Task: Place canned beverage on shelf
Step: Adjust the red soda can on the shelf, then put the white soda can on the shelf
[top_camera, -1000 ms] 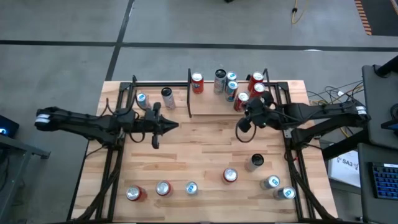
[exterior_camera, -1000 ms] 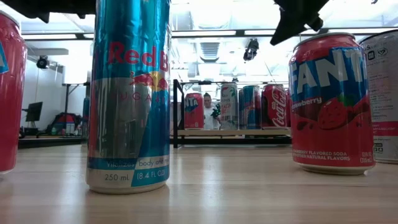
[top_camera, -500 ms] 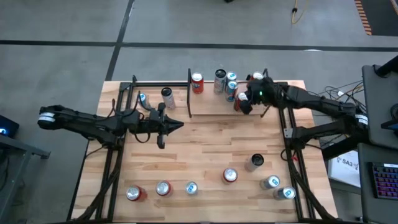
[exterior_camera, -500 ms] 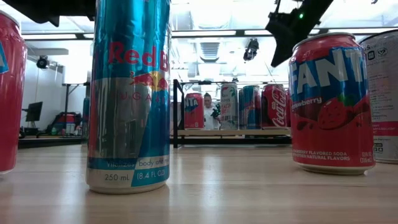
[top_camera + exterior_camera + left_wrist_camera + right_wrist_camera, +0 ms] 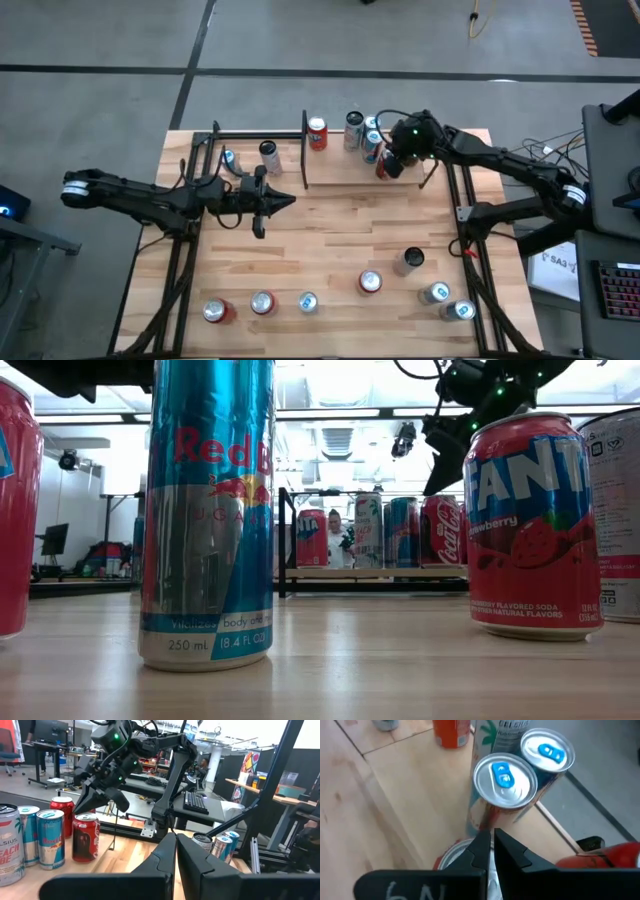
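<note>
The shelf (image 5: 335,165), a light-wood board with black rails, stands at the table's far edge. Several cans stand on it: an orange one (image 5: 317,132), a tall white one (image 5: 353,128), blue-tabbed ones (image 5: 505,775) and a red one (image 5: 85,837). My right gripper (image 5: 388,168) is shut with nothing between its fingers. It points slanting down close over the red can at the shelf's right end, whose silver top (image 5: 455,857) lies under the fingertips. My left gripper (image 5: 288,203) is shut, empty and level above the table's left middle. My right gripper (image 5: 82,809) has its shut fingertips close over the red can's top (image 5: 86,817), coming slanting down from the table's right. I cannot tell whether they touch it. The can stands upright on the shelf.
Loose cans stand along the near edge: a Red Bull can (image 5: 207,510), a Fanta can (image 5: 532,525), and others at the near right (image 5: 435,293). Two cans (image 5: 269,155) stand at the far left. Bare wood (image 5: 330,230) lies in the table's middle.
My right gripper has swung from above the table in front of the shelf toward the far edge. It now stands over the cans at the shelf's right end, has sunk a little, and has turned. It has stayed shut. The cans have kept their places.
</note>
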You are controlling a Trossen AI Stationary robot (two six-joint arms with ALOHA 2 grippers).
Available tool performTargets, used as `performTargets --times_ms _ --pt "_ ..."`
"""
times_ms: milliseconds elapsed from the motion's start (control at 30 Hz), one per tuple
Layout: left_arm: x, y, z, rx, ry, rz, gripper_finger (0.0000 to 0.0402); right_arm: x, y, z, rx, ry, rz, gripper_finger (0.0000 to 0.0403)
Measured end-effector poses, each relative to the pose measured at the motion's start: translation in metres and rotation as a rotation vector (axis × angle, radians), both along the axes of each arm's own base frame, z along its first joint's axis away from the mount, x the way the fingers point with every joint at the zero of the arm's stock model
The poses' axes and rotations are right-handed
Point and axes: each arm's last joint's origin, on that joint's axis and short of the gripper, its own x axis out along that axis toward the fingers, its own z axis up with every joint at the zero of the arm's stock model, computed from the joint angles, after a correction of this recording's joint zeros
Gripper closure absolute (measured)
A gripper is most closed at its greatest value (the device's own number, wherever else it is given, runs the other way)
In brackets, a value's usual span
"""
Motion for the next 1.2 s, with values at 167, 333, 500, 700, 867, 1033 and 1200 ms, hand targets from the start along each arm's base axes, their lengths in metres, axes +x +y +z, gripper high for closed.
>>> performTargets --times_ms 167,333,500,700,867,1033,1200 --pt "0.000 0.000 0.000 0.000 0.000 0.000 0.0402 -0.001 0.001 -0.004 0.019 0.015 0.016 0.0390" --pt "0.000 0.000 0.000 0.000 0.000 0.000 0.0402 -0.003 0.003 -0.005 0.030 0.041 0.020 0.0390" --pt "0.000 0.000 0.000 0.000 0.000 0.000 0.0402 -0.004 0.003 -0.005 0.028 0.046 0.015 0.0390" --pt "0.000 0.000 0.000 0.000 0.000 0.000 0.0402 -0.004 0.003 -0.004 0.026 0.043 0.015 0.0390" --pt "0.000 0.000 0.000 -0.003 -0.001 0.000 0.0402 -0.004 0.003 0.013 -0.003 0.003 0.014 0.0390" --pt "0.000 -0.001 0.000 -0.020 0.000 -0.007 0.0402 -0.002 0.012 0.037 -0.028 -0.070 0.032 0.0390" --pt "0.001 -0.007 -0.002 -0.019 0.012 -0.034 0.0402 0.000 0.042 0.061 -0.049 -0.175 0.133 0.0390"
